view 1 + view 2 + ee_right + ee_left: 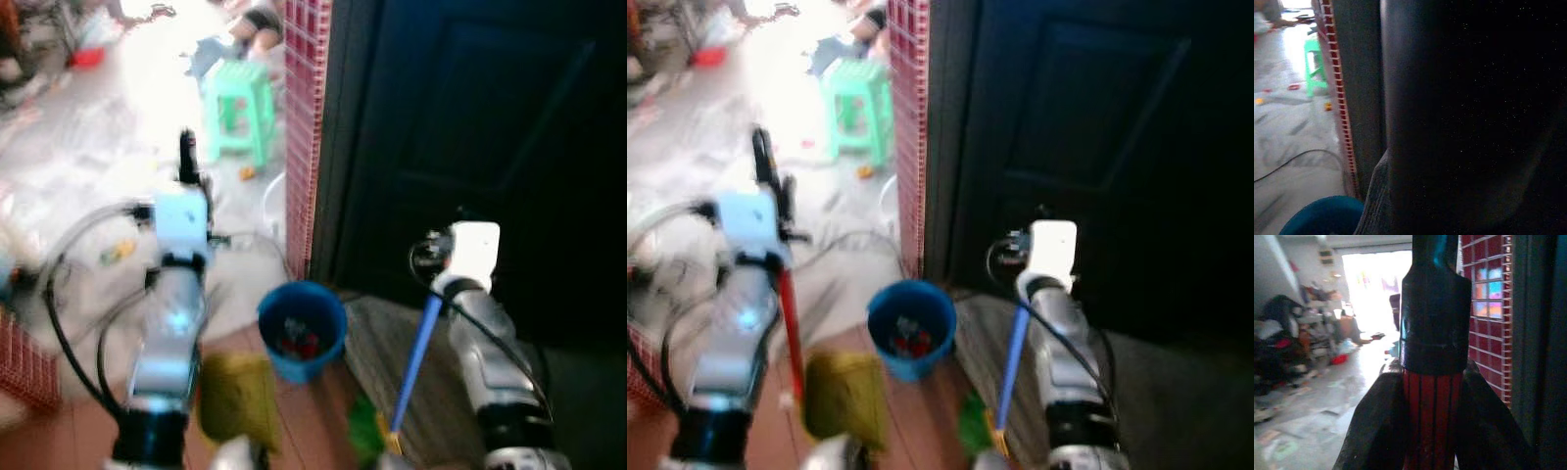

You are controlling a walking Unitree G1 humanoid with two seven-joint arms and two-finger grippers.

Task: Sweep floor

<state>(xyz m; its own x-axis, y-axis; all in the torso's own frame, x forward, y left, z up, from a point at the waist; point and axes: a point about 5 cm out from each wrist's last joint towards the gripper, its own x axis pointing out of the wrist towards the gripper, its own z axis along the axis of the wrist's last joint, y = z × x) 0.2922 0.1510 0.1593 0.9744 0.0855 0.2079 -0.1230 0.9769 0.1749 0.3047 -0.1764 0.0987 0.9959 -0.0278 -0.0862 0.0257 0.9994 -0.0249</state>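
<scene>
Left gripper (1432, 431) clamped on a red handle (789, 323) with a black cap, fingers (1376, 431) pressed to both sides; shaft dropping toward a yellow-green dustpan (235, 397) at 7 o'clock on the floor. Right gripper (436, 257) at 4 o'clock before the dark door (470, 137), beside a blue broom handle (416, 357) slanting down to green bristles (364, 431); grip hidden, cannot tell how wide. Blue bucket (302, 328) at centre, red bits inside, just beside the red-tiled pillar (306, 117). Green stool (238, 108) at 11 o'clock on pale floor, cables (69, 255) looping at 9 o'clock.
</scene>
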